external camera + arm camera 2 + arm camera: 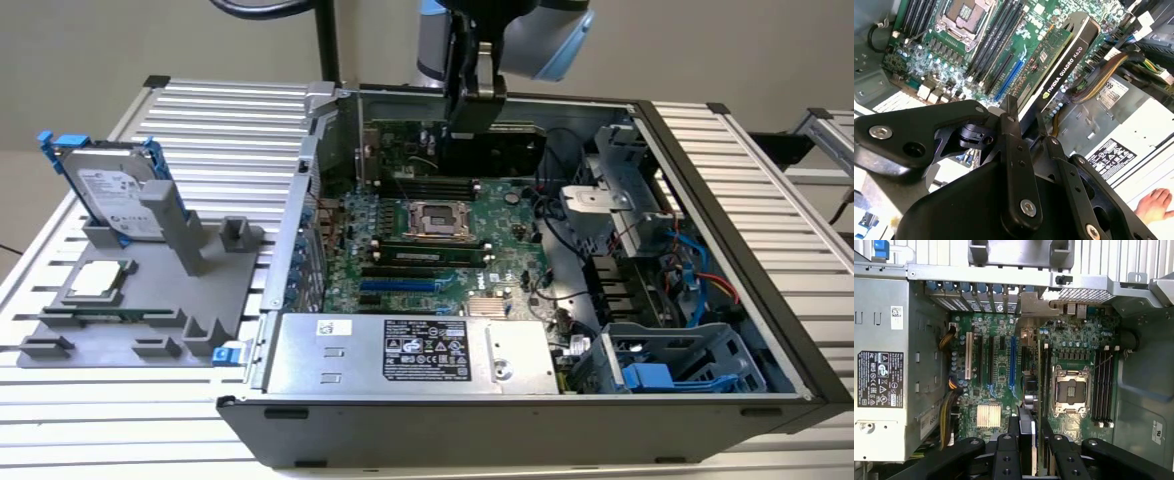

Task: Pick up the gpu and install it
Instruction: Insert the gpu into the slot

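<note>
Black-shrouded, one gpu (1061, 62) hangs pinched by the one claw (1026, 117) above one green motherboard (1001, 371).

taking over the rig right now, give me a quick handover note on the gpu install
Gripper: shut on the gpu, which stands on edge between the fingers.
Where: the gpu hangs inside the open case, above the motherboard and close to the cpu socket.
Done: gpu picked up and carried over the board.
Left: seating it. The blue slot is bare and the card is not in any slot yet.
Note: a person's hand is close to the case in the second wrist view.
</note>
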Available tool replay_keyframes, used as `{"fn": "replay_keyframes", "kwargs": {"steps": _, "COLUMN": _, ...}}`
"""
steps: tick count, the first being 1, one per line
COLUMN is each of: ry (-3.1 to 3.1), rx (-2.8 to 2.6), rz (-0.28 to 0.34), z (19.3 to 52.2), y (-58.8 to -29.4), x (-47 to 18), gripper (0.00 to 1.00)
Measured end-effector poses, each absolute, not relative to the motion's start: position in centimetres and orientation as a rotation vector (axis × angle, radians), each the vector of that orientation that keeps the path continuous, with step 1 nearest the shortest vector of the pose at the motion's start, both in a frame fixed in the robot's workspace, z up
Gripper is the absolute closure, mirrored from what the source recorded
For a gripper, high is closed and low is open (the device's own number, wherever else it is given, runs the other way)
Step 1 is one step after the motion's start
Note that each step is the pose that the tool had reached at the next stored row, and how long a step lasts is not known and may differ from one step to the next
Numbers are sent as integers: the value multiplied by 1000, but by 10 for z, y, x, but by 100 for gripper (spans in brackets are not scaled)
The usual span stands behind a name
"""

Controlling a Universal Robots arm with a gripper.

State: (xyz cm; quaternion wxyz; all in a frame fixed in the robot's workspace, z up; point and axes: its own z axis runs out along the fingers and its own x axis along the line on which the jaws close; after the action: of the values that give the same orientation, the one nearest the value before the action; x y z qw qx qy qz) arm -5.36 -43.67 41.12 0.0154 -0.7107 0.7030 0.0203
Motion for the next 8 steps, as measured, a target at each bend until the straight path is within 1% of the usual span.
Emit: {"fn": "replay_keyframes", "kwargs": {"steps": 8, "ry": 2187, "rx": -2211, "rz": 63, "z": 410, "y": -437, "x": -54, "gripper": 100}}
